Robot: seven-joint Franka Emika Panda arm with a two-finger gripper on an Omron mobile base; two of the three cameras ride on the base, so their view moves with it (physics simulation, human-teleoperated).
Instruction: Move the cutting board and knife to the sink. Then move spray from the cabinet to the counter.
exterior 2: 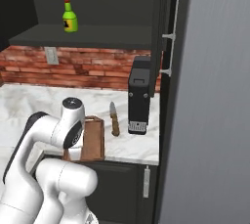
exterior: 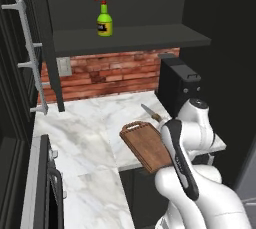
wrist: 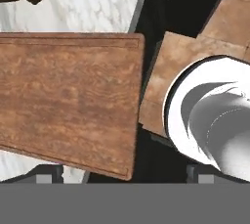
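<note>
We see nothing moved yet: cutting board (exterior: 146, 146) overhangs counter (exterior: 90, 138) edge, knife (exterior: 151, 113) just behind it, spray (exterior: 104, 15) on cabinet (exterior: 135, 37) shelf. Our gripper (wrist: 122, 175) spread wide, empty, above board.

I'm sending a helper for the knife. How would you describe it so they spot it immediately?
On the white marble counter under the open black cabinet, look between the wooden cutting board and the black appliance. The knife is small, grey-bladed, brown-handled.
</note>
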